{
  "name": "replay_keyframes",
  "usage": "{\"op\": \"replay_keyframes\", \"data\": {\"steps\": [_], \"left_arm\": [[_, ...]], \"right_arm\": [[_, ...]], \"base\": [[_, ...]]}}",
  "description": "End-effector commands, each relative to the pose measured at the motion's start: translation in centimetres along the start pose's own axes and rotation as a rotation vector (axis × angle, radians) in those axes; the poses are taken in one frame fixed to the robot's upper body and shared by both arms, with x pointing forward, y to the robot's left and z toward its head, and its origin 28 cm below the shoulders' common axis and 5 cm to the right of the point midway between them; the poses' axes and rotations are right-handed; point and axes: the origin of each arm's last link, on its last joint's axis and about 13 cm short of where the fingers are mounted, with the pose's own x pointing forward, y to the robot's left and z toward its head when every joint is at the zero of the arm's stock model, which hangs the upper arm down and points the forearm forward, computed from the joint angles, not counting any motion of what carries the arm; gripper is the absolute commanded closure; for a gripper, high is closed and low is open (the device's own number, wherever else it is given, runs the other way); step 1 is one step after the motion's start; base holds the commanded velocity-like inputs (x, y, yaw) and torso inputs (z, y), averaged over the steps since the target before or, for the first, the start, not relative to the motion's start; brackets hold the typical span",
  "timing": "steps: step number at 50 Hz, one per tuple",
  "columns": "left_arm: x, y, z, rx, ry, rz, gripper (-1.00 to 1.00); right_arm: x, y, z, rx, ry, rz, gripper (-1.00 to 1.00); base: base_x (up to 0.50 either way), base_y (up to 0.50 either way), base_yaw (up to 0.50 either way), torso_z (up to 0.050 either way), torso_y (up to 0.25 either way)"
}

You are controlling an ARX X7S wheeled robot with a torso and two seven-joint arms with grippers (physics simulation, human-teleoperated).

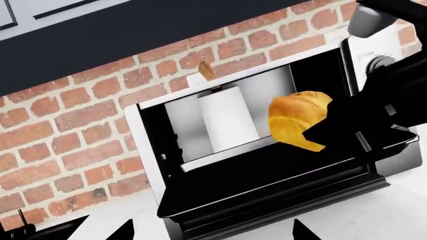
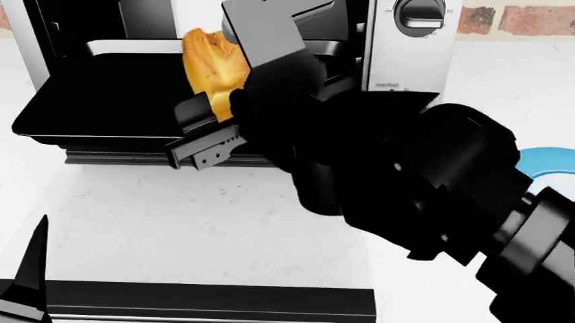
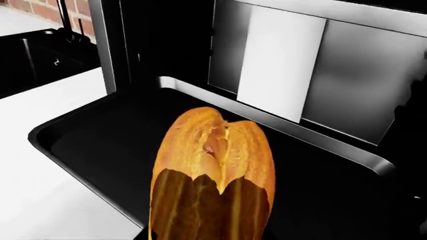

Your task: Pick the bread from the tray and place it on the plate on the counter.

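R hand point(image 2: 209, 108) w/ bread point(image 2: 212, 64) above tray point(image 2: 81, 101), oven point(image 2: 409, 47) behind

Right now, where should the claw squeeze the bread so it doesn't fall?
Probably across the narrow middle of the bread, squeezing its long flanks, coming from the open front of the tray. The loaf is oblong with its split crust on top, and the right claw seems already shut on it there.

Bread point(image 3: 213, 165) (golden, split crust) lifted above glossy black tray point(image 3: 87, 145).
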Motion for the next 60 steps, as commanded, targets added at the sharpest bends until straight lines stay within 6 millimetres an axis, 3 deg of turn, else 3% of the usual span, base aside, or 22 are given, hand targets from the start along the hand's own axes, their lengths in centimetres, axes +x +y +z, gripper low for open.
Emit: {"op": "replay_keyframes", "data": {"steps": [1,15,22,32,43,60], "left_arm": [[0.0,-0.1,0.1,0.001,-0.003,-0.003,-1.0],[0.2,-0.3,0.2,0.004,-0.008,-0.015,-1.0],[0.2,-0.4,0.2,0.002,-0.009,-0.015,-1.0],[0.2,-0.5,0.2,0.001,-0.012,-0.016,-1.0],[0.2,-0.6,0.0,-0.002,-0.012,-0.018,-1.0],[0.2,-0.7,0.1,-0.003,-0.011,-0.023,-1.0]], "right_arm": [[-4.7,0.4,0.6,-0.044,-0.103,-0.025,1.0],[-9.9,-0.1,-1.2,-0.006,-0.124,-0.103,1.0],[-11.3,-0.8,-1.8,0.017,-0.122,-0.157,1.0],[-15.2,-2.1,-1.0,0.047,-0.17,-0.315,1.0],[-17.6,-4.4,-1.5,0.083,-0.141,-0.473,1.0],[-19.1,-7.2,-4.0,0.187,-0.083,-0.616,1.0]], "base": [[0.0,0.0,0.0,0.0,0.0],[0.0,0.0,0.0,0.0,0.0],[0.0,0.0,0.0,0.0,0.0],[0.0,0.0,0.0,0.0,0.0],[0.0,0.0,0.0,0.0,0.0],[0.0,0.0,0.0,0.0,0.0]]}}
